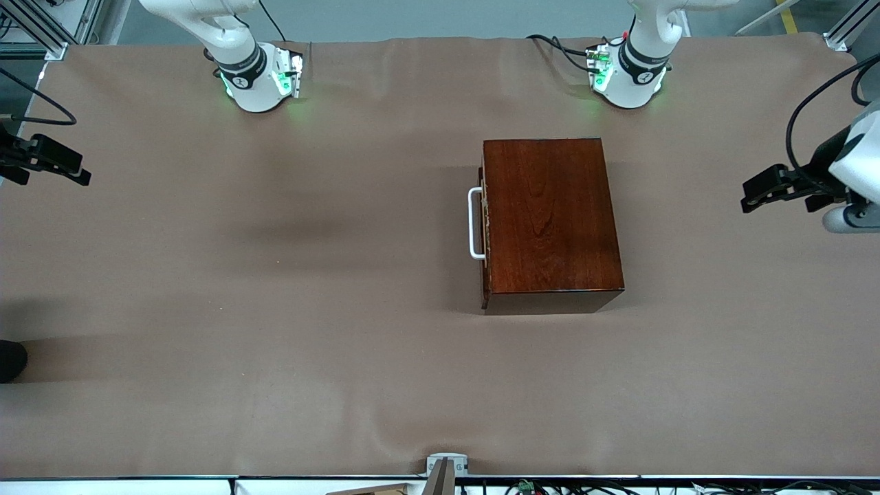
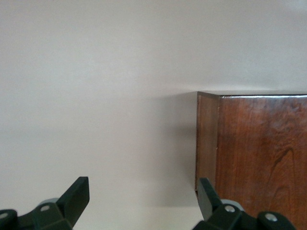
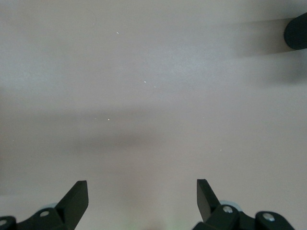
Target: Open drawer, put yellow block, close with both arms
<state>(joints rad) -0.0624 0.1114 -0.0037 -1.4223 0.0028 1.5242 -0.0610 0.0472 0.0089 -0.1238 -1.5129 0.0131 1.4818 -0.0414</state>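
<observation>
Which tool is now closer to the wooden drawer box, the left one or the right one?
The left. The left tool hovers open over the table just off the wooden drawer box, at the left arm's end. The right tool hovers open at the right arm's table end, much farther away.

No text, label, brand, number or sign can be read anywhere: small dark marks on the arm bases stay illegible.

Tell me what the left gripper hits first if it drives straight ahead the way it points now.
Probably the bare table: the open left gripper looks down at the table, and the box stands off to one side. Both fingers face bare table. Depth is unclear.
</observation>
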